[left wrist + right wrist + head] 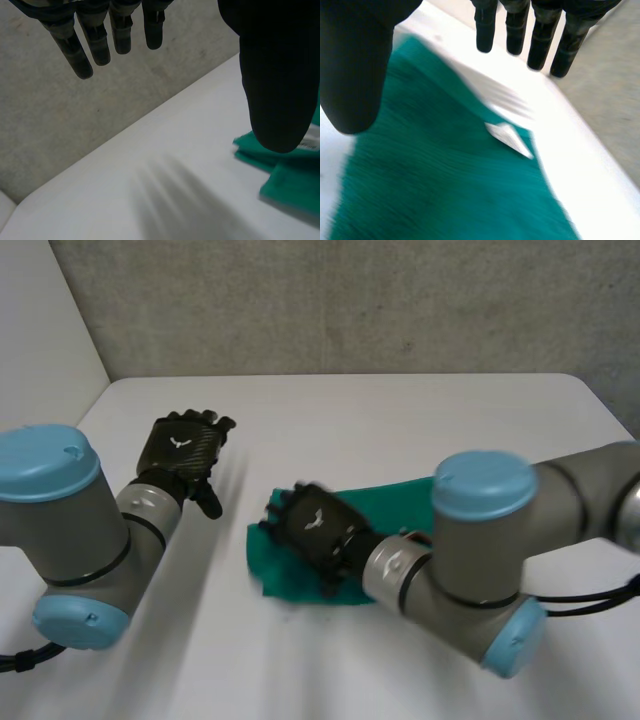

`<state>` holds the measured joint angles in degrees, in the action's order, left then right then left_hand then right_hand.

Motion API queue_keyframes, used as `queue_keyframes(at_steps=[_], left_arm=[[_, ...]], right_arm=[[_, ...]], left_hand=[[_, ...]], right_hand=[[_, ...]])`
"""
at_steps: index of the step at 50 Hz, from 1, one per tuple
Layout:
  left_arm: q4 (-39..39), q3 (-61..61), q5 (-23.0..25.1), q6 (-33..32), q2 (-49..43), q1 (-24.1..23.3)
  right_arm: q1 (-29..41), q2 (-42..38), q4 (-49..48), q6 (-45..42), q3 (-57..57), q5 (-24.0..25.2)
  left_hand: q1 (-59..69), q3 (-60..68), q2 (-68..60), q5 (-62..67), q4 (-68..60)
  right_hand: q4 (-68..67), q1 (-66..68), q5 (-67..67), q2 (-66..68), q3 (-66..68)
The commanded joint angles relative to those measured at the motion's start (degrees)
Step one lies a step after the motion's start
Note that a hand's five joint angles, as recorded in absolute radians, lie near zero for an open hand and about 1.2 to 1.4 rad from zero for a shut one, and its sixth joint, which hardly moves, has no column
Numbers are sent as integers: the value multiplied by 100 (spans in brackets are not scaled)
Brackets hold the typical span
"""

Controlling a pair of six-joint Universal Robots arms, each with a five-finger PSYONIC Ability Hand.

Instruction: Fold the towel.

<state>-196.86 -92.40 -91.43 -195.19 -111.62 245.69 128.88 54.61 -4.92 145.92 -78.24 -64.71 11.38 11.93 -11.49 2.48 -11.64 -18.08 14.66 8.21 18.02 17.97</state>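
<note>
A green towel (300, 575) lies on the white table (400, 430), partly hidden under my right arm. My right hand (312, 527) hovers over its left part with straight fingers (535, 42), holding nothing. The towel (445, 185) spreads under that palm, with a white label (510, 139) near the edge at the fingertips. My left hand (185, 448) is over bare table to the towel's left, open, fingers (100, 42) straight and thumb (277, 75) apart. Beside that thumb lies an edge of the towel (290, 180).
A grey wall (350, 300) runs behind the table's far edge. Bare tabletop lies ahead of both hands and to the left. My right arm's wrist (485, 570) lies across the towel's right part.
</note>
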Motion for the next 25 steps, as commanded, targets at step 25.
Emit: queue_keyframes(at_steps=[25], left_arm=[[280,636,-780,-64,-1195,-1287]], right_arm=[[-2799,1412,-396,499,-2723,-323]], left_hand=[[1,-54,9,-109,24]], right_hand=[[-2817,3159,2804,2823,2828]])
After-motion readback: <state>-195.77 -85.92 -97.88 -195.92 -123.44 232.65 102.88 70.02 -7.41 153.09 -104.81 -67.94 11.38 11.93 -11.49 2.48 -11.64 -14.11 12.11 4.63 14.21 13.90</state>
